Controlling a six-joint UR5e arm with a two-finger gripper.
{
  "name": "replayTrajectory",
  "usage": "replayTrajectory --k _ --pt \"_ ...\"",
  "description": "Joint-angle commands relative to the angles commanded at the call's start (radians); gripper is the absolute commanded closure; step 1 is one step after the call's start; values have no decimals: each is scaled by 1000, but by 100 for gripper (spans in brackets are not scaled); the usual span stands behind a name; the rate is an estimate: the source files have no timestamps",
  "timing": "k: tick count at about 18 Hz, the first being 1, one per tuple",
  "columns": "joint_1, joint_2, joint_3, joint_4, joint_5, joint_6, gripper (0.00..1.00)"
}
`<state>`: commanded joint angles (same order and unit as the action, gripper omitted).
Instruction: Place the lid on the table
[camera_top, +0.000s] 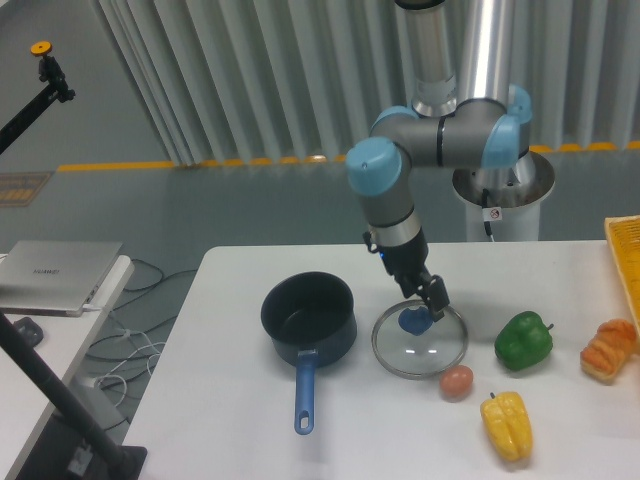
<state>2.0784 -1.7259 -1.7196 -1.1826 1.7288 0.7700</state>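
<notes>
The lid (425, 352), clear glass with a metal rim and a blue knob (412, 322), lies flat on the white table (230, 400), just right of the dark blue saucepan (308, 318). My gripper (436, 300) hangs a little above and to the right of the knob, tilted, and no longer touches it. Its fingers are wide open with nothing between them.
A brown egg (456, 381) sits against the lid's front right rim. A green pepper (523, 340), a yellow pepper (507, 424) and an orange item (608, 349) lie to the right, near a yellow crate (627, 250). A laptop (55, 272) rests on the side desk at left.
</notes>
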Motion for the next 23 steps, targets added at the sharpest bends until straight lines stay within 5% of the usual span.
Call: replayTrajectory --k 5,9,19,23 --pt "91 66 3 -37 -31 116 3" --pt "156 89 57 -141 -51 186 1" --pt "357 109 109 -282 -77 469 1" --pt "434 111 124 -293 -78 609 1"
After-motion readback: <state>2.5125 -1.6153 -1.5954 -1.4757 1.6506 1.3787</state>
